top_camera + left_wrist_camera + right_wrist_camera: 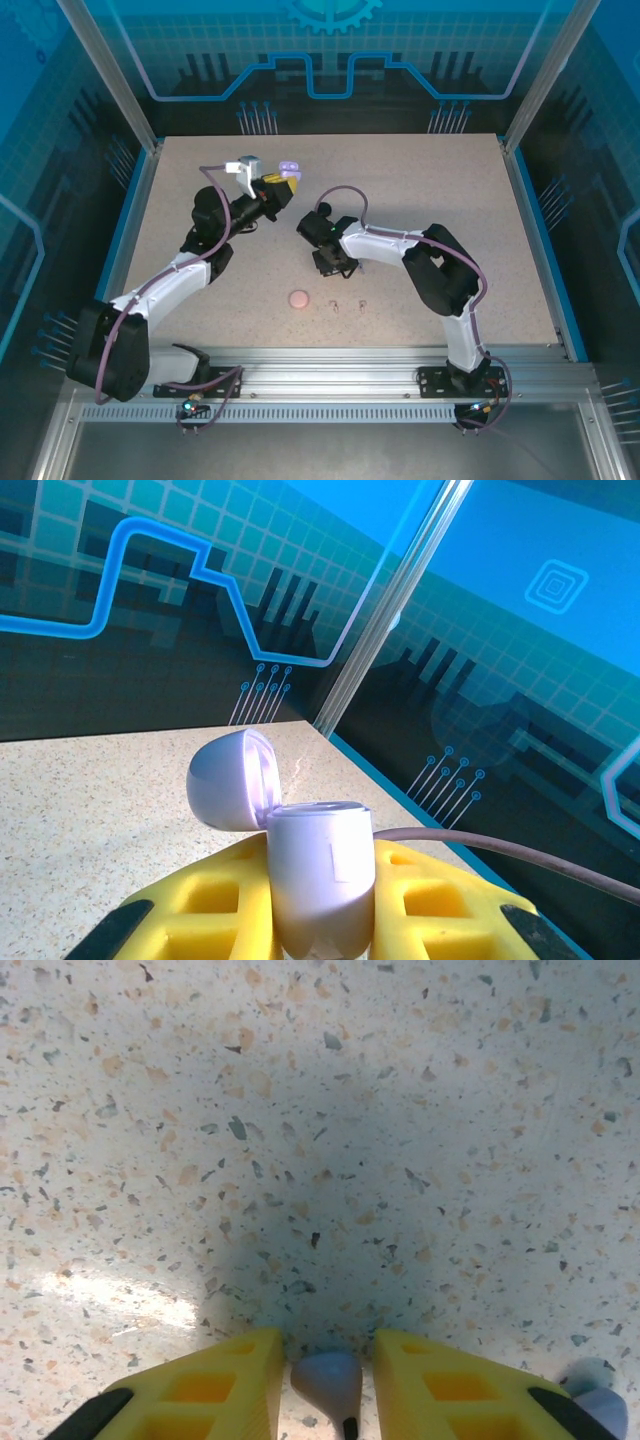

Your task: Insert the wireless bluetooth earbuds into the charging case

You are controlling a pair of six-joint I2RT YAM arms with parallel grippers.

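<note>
While poised above the far-middle stretch of the worktop (430, 190), clamps the left end effector (320, 925) hard on a lavender charging case (322, 875), with the yellow fingers (440, 905) pressed against both sides of its body. Holds that case upright, domed lid (230, 778) swung back and open, close to the far edge and a little left of centre. Points the right end effector (328, 1352) straight down at the middle of the worktop, with its jaws parted only narrowly. Straddles a lavender earbud (330, 1385) there, rounded head toward the fingertips and dark-tipped stem running back between them, with a thin sliver of gap on either side rather than a firm pinch. Just beside the right finger, at the lower corner of the right wrist view: a second lavender earbud (598, 1405). Toward the near edge, about mid-width: a pale pink round case (298, 299) on the worktop, with a tiny earbud (334, 303) just to its right and a further earbud (362, 303) near that one, both too small for colour to be told.
</note>
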